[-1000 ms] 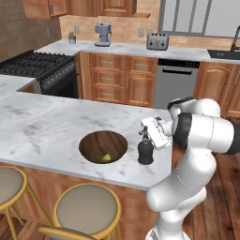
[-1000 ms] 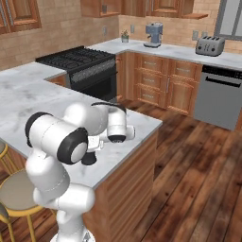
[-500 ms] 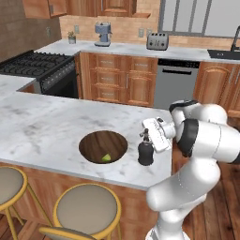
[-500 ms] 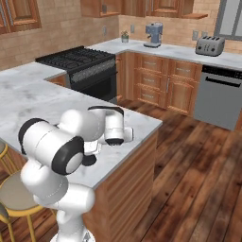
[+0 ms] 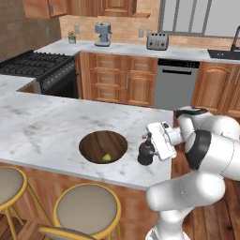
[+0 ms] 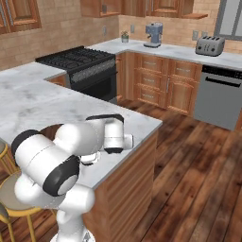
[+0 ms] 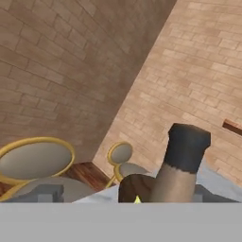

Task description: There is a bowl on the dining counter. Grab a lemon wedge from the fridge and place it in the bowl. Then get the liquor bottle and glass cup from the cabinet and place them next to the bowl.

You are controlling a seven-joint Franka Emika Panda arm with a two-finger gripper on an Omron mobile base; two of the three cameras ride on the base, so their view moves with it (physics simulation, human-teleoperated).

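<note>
The dark brown bowl [image 5: 93, 140] sits on the marble dining counter [image 5: 42, 126] with a yellow-green lemon wedge [image 5: 107, 158] inside. Just right of it the dark liquor bottle [image 5: 146, 153] stands upright on the counter. My gripper [image 5: 150, 140] is level with the bottle's neck, open, jaws wide on either side of it. In the hand view the bottle's neck and stopper [image 7: 185, 158] rise close to the right fingertip [image 7: 206, 193], far from the left one, with the bowl [image 7: 134, 185] behind. The glass cup and the fridge are out of view.
Round stools [image 5: 86, 208] stand below the counter's near edge. The counter's right edge [image 5: 164, 180] is just beyond the bottle. A stove [image 5: 35, 65], dishwasher [image 5: 176, 84], coffee machine [image 5: 102, 34] and toaster [image 5: 157, 41] line the back wall, with wooden wall cabinets [image 5: 112, 5] above.
The jaws have spread wide apart off the bottle's neck. The bottle stays upright in the same spot beside the bowl. My elbow has shifted a little.
</note>
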